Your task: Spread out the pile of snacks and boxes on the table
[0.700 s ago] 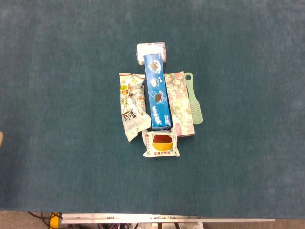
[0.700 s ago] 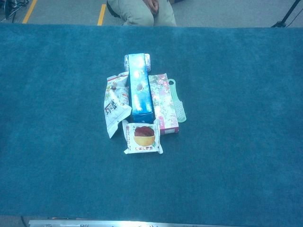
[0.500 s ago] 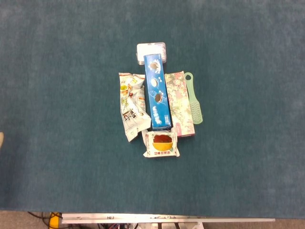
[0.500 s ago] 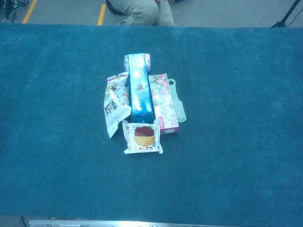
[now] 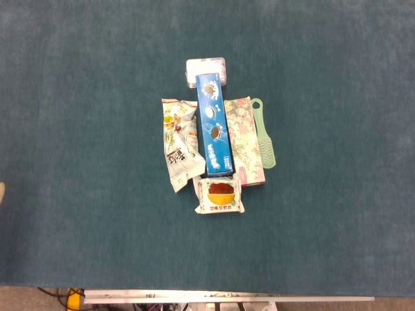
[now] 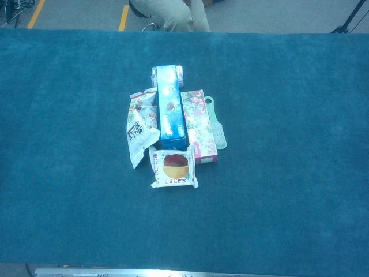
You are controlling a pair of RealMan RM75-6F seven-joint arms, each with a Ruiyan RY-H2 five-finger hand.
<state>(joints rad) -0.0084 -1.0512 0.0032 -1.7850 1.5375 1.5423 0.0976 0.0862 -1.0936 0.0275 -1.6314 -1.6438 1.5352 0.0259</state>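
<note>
- Snacks and boxes lie bunched at the centre of both views, on a teal cloth (image 5: 78,97) that covers the table almost edge to edge.
- A blue box (image 5: 214,126) runs lengthwise through the middle of the pile; its far end rests on a small white pack (image 5: 206,67) at the top of the cluster.
- Touching the box's left side lies a crumpled white bag (image 5: 179,142), slanted toward the lower left.
- Against its right side sits a floral box (image 5: 245,139), parallel to it.
- A pale green brush (image 5: 264,133) lies along the floral box's right edge, touching it, handle toward the top of the frame.
- At the pile's lower end a square packet (image 5: 220,196) with a red and yellow picture sits against the near ends of the blue box and the white bag.
- Only a fingertip of one hand shows, at the left edge of the head view, so the hands' state cannot be told; nothing stands between the cameras and the pile.
- The chest view's upper edge shows a grey floor (image 6: 277,14) with yellow lines, and a seated person (image 6: 168,12) in light trousers just beyond the far table edge.
- A metal rail (image 5: 227,299) runs along the bottom of the head view.
</note>
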